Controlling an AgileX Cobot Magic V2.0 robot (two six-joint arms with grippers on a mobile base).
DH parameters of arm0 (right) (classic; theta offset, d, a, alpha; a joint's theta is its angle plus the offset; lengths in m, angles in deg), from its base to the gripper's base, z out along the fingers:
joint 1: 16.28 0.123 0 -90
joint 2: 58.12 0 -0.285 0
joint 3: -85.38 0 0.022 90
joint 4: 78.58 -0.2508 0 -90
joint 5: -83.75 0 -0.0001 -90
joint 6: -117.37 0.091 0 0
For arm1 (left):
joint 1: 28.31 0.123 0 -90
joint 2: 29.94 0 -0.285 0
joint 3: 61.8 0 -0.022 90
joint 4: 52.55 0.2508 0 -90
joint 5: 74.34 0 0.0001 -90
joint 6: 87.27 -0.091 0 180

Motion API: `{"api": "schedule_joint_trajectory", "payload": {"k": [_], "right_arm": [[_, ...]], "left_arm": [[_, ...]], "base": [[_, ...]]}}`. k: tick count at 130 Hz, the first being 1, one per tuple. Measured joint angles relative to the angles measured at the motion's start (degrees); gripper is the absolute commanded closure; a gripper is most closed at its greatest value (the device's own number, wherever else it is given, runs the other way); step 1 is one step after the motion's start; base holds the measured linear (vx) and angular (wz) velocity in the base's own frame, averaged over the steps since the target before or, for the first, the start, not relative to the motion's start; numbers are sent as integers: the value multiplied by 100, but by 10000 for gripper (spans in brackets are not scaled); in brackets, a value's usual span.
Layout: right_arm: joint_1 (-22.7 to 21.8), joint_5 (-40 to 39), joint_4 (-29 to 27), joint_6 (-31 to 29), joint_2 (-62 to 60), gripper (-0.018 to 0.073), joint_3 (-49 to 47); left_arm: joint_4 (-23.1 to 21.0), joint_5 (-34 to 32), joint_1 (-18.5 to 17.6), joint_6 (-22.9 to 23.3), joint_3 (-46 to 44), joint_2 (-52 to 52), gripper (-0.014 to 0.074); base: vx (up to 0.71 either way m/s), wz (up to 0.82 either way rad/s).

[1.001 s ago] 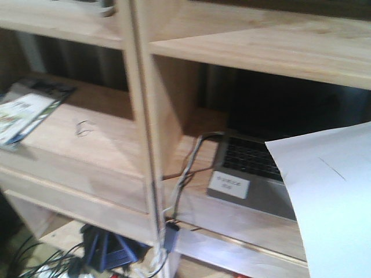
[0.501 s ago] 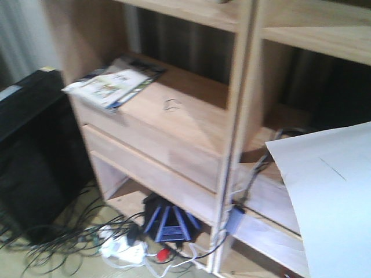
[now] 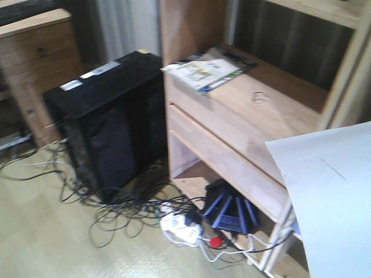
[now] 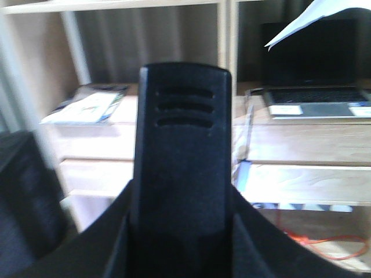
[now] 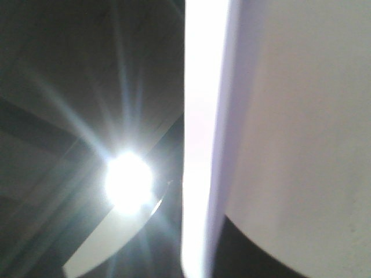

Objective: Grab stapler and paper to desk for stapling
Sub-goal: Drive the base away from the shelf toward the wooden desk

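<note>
In the left wrist view my left gripper [image 4: 182,243] is shut on the black stapler [image 4: 182,145], which stands upright between the jaws and fills the middle of the view. The white paper [image 3: 330,197] hangs in the air at the right edge of the front view. It also fills the right half of the right wrist view [image 5: 301,127], and its corner shows in the left wrist view [image 4: 316,17]. My right gripper's fingers are hidden behind the sheet. The desk [image 3: 32,22], with a light top and a brown side, is at the far upper left.
A black computer tower [image 3: 110,121] stands on the floor amid tangled cables [image 3: 116,214] and a white power strip [image 3: 182,229]. A wooden shelf unit [image 3: 243,116] holds magazines [image 3: 203,72], with a blue-black device [image 3: 229,211] beneath it. A laptop [image 4: 316,98] sits on the shelf.
The front view has swung left: the shelf and laptop slid right, and the computer tower and desk came into view. The paper kept its place in the frame.
</note>
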Motion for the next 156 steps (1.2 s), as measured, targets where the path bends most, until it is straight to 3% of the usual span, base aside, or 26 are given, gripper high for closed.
{"api": "schedule_joint_trajectory", "payload": {"k": [156], "right_arm": [[0,-5,0,0,0,565,0]], "left_arm": [[0,0,0,0,0,0,603]], "base": [[-6,49]]}}
